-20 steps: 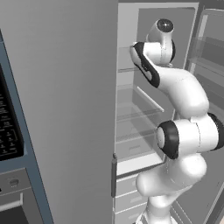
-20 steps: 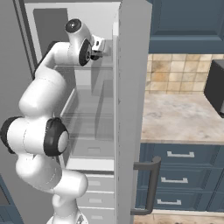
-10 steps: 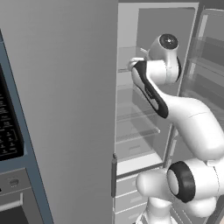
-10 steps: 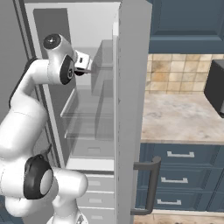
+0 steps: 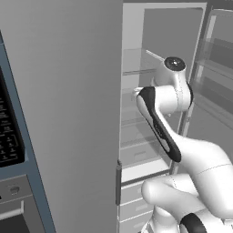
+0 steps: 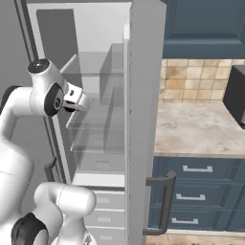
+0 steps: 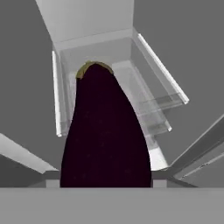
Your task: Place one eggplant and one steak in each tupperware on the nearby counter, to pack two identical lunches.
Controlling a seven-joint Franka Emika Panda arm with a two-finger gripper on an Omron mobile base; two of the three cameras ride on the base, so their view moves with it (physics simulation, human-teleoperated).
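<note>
One eggplant [image 7: 105, 131] looms in hand view.

Open grey fridge [image 6: 139, 72] with glass shelves [image 6: 98, 112], black appliance [image 6: 237, 95] on right, tiled backsplash [image 6: 191, 79]

One eggplant [image 7: 105, 131] shows, very dark purple with a brownish tip, close in front of the hand camera. One fridge [image 6: 103, 86] stands open, with one door [image 6: 142, 119] swung out and one dark bar handle [image 6: 162, 203] on it. One beige counter [image 6: 201, 129] runs beside it. Below its front edge, three metal drawer handles [image 6: 197, 169] can be counted. One dark appliance [image 6: 237, 95] sits at the counter's right edge.
</note>
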